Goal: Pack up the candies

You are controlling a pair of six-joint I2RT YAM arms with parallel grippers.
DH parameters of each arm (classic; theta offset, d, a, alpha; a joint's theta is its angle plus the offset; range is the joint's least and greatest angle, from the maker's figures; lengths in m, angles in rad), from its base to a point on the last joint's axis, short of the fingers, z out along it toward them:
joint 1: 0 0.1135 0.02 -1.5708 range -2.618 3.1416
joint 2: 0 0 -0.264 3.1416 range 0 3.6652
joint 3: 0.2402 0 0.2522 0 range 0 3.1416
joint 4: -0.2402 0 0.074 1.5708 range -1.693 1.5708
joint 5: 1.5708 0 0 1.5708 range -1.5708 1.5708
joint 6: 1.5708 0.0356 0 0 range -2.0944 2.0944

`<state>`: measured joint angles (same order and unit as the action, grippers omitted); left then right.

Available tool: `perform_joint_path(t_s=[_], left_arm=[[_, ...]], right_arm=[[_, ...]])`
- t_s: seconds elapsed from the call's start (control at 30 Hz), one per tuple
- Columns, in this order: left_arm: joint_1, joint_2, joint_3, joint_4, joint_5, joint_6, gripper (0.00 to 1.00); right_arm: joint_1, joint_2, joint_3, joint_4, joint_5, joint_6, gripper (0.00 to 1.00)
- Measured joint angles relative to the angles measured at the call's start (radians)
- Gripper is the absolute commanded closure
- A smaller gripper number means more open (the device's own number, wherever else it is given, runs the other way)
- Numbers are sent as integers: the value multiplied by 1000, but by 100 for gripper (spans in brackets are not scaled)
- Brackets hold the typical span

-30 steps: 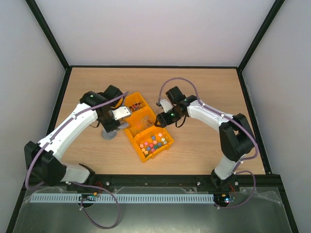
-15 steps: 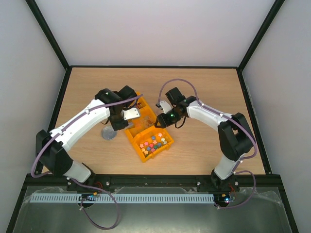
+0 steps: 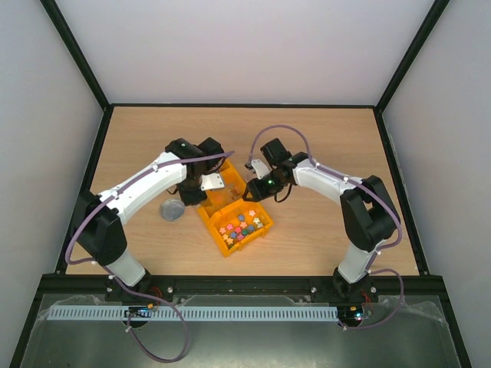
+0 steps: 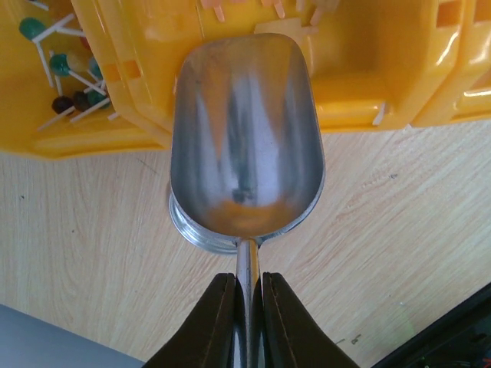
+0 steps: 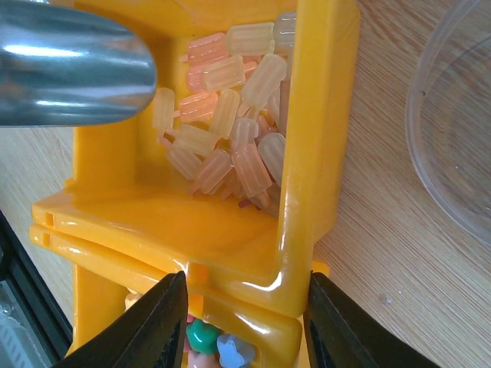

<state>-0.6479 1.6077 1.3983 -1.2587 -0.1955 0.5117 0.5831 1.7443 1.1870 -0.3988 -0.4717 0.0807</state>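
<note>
Left tool (image 4: 247, 307) clamped on scoop (image 4: 245, 146) handle; right tool (image 5: 242, 307) astride box wall (image 5: 307, 153).

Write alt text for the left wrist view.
The left end effector grips the thin handle of an empty metal scoop, its bowl pointing at a yellow organizer box on the wooden table. Lollipops fill a compartment at upper left.

Seen from my right wrist camera: pale pink and peach lolly-shaped candies (image 5: 230, 130) lie heaped in one compartment of the yellow box (image 5: 230, 253). Bright star-shaped candies (image 3: 240, 225) fill another. Green and dark stick sweets (image 4: 65, 77) lie in a third.
</note>
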Motion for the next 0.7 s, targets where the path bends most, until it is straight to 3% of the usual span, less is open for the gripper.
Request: perform_joint_path(t_s=[0.7], left_arm=[[0,65,-8,64,-11,33,98]], right_arm=[[0,21,0,24,-26,9,65]])
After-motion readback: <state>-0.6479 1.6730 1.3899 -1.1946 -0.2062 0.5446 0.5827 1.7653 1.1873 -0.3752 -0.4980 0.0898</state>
